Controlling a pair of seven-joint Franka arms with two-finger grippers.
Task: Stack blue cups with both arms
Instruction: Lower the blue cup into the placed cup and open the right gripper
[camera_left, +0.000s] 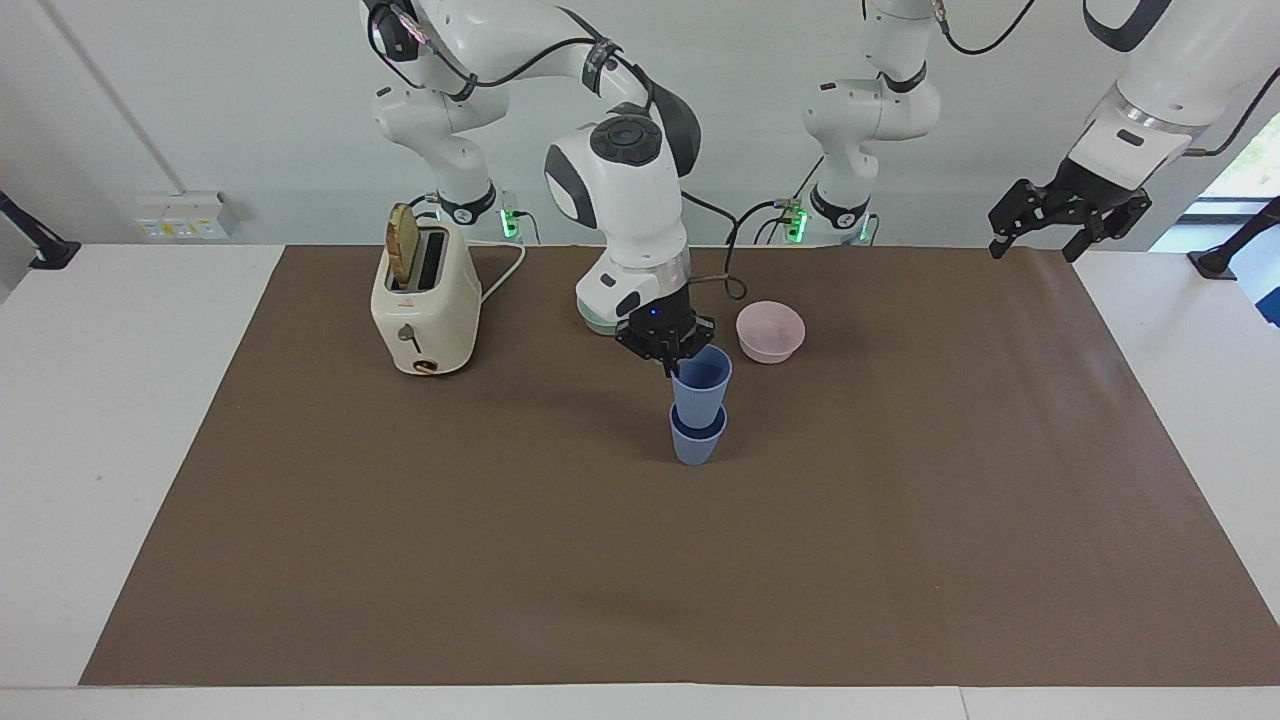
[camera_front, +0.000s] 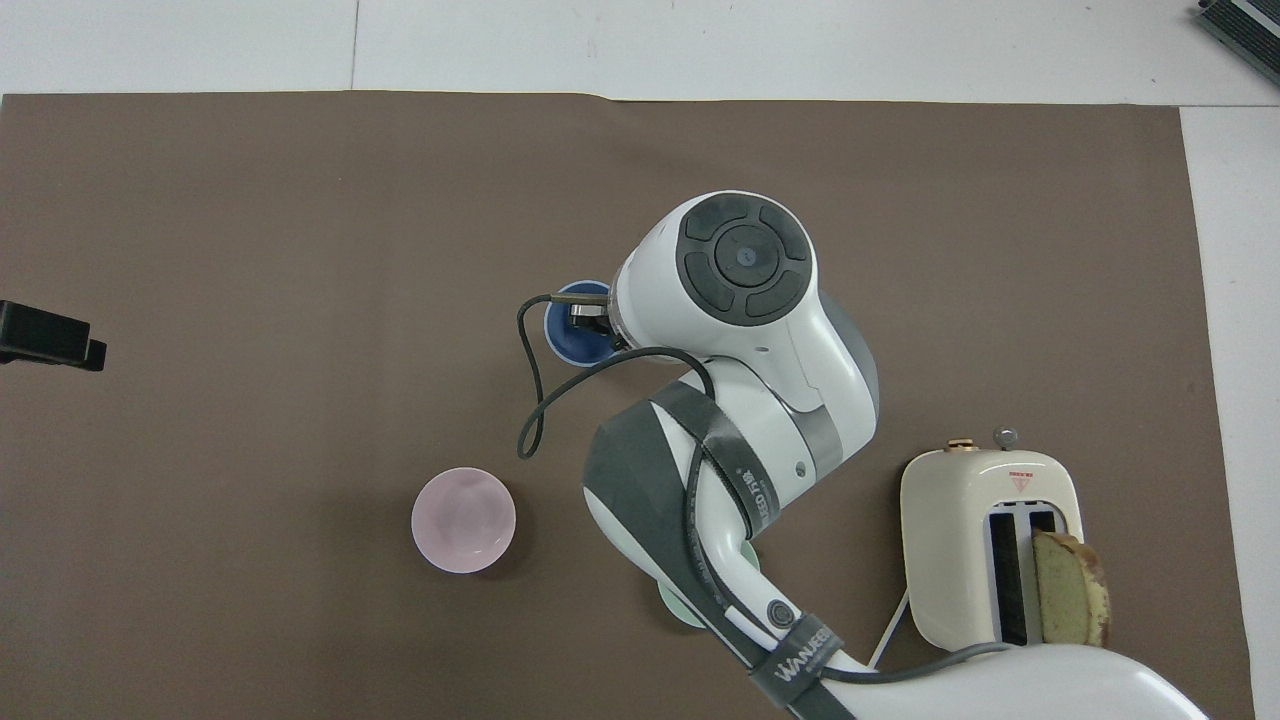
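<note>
Two periwinkle-blue cups stand near the middle of the brown mat. My right gripper (camera_left: 668, 352) is shut on the rim of the upper blue cup (camera_left: 701, 386), whose base sits partly inside the lower blue cup (camera_left: 697, 442) standing on the mat. In the overhead view the right gripper (camera_front: 590, 318) and the arm cover much of the cups (camera_front: 570, 338), and only one blue rim shows. My left gripper (camera_left: 1068, 218) waits open and empty, raised over the mat's corner at the left arm's end of the table; it also shows in the overhead view (camera_front: 50, 338).
A pink bowl (camera_left: 770, 331) sits nearer to the robots than the cups. A mint-green bowl (camera_left: 592, 318) beside it is mostly hidden by the right arm. A cream toaster (camera_left: 424, 300) holding a bread slice stands toward the right arm's end.
</note>
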